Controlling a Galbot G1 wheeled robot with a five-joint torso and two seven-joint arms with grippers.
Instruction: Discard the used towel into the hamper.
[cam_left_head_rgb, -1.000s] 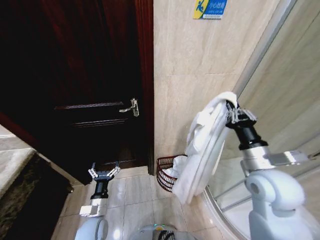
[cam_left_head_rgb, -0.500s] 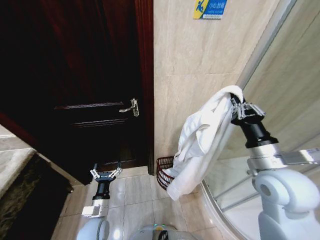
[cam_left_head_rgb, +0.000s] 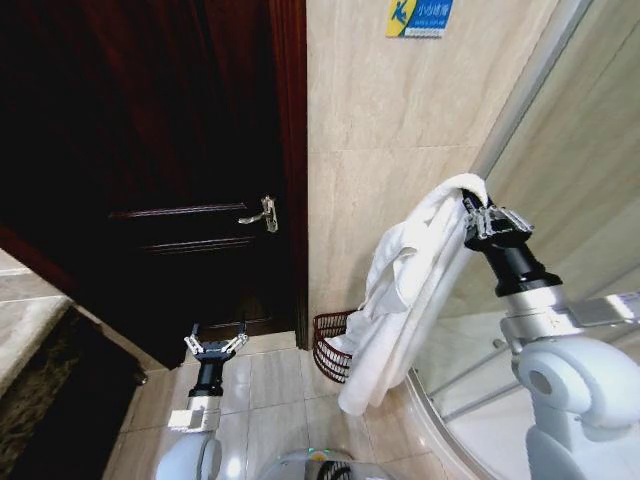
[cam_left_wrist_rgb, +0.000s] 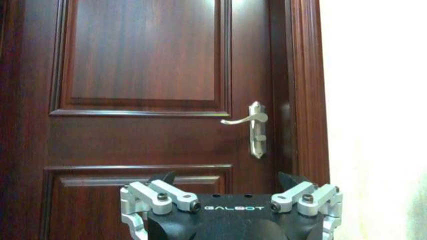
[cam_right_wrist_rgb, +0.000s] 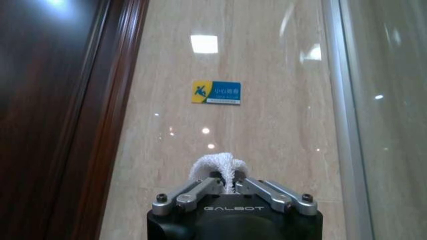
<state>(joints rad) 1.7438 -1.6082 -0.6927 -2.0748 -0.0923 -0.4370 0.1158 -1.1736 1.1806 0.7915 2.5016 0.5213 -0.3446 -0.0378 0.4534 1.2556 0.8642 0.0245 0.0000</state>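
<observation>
A white towel hangs in long folds from my right gripper, which is raised high at the right and shut on the towel's top edge. The right wrist view shows a tuft of towel pinched between the closed fingers. On the floor against the wall stands the reddish-brown wire hamper, below and left of the hanging cloth, whose lower end covers the hamper's right side. My left gripper is held low at the left in front of the door, open and holding nothing; the left wrist view shows its spread fingers.
A dark wooden door with a metal handle fills the left. A beige tiled wall carries a blue-yellow sign. A curved glass shower enclosure stands on the right. Light floor tiles lie below.
The right gripper with the towel shifted slightly to the right and up, then held. The towel's lower end swung left, then back. The left arm stayed put.
</observation>
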